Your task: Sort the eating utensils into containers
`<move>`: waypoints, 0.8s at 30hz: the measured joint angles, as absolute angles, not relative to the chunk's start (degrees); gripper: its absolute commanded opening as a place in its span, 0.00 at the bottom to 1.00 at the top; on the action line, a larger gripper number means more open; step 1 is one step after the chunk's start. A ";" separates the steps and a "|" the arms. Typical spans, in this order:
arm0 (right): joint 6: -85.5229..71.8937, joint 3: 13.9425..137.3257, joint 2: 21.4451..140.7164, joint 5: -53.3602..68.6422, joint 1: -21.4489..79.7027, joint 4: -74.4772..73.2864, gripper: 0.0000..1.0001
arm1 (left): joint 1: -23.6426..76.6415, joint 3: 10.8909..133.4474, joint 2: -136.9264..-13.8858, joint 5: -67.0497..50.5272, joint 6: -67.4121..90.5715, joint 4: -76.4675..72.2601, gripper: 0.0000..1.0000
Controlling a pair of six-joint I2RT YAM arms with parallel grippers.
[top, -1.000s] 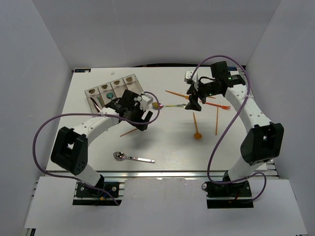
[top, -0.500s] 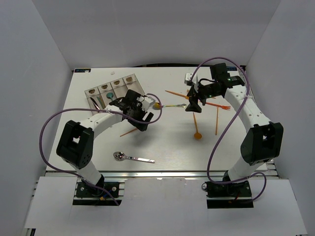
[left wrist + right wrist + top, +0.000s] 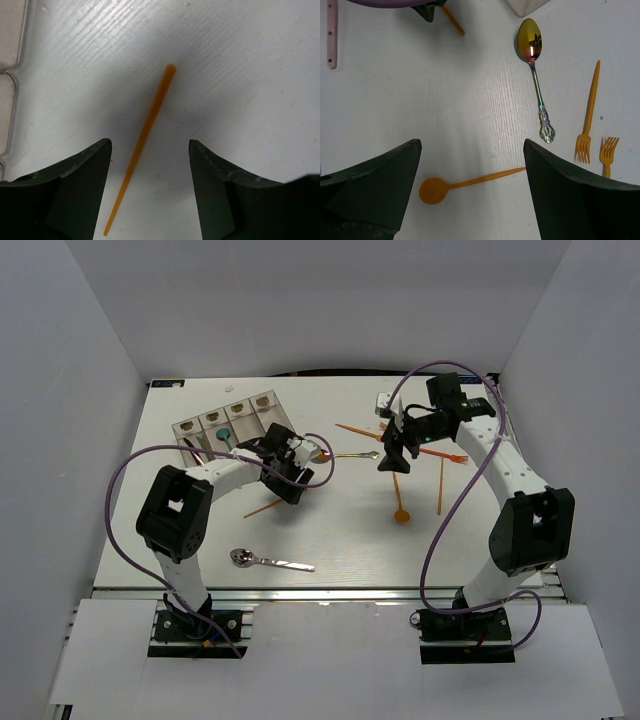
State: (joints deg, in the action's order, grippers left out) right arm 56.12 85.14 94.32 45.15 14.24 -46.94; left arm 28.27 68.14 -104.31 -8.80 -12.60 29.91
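The containers [image 3: 225, 420] are a row of clear bins at the back left; a teal utensil [image 3: 222, 433] lies in one. My left gripper [image 3: 291, 483] hovers just right of them, open, with a thin orange stick [image 3: 146, 132] lying on the table between its fingers [image 3: 75, 190], untouched. My right gripper [image 3: 392, 456] is open above the table's middle, over an orange spoon [image 3: 465, 184]. An iridescent metal spoon [image 3: 536, 70] lies between the two grippers. Two orange forks [image 3: 590, 110] lie to its right.
A silver spoon [image 3: 270, 561] lies near the front edge. More orange sticks and forks [image 3: 441, 484] are scattered right of the right gripper. A white block [image 3: 383, 399] sits at the back. A container's rim [image 3: 15, 75] shows at the left of the left wrist view.
The left gripper's jaws have narrowed around the orange stick. The left arm's elbow has swung to the right. The right gripper has barely moved.
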 measured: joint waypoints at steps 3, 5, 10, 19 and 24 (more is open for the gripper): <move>56.10 84.71 94.32 45.15 14.22 -46.76 0.89 | 28.27 68.64 -104.47 -8.29 -12.53 29.78 0.72; 56.10 84.47 94.32 45.15 14.20 -46.70 0.89 | 28.27 68.86 -104.47 -7.99 -12.47 29.45 0.72; 56.07 84.44 94.32 45.15 14.00 -46.54 0.89 | 28.27 68.88 -104.47 -7.42 -12.19 29.34 0.72; 56.05 84.42 94.32 45.15 13.82 -46.52 0.89 | 28.27 68.95 -104.12 -7.01 -10.85 29.41 0.69; 55.88 84.42 94.32 45.12 12.47 -46.52 0.90 | 28.27 69.04 -101.49 -7.03 -8.54 29.47 0.69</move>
State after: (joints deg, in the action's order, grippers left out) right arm 55.88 84.42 94.32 45.12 12.47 -46.52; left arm 28.27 69.04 -101.49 -7.03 -8.54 29.47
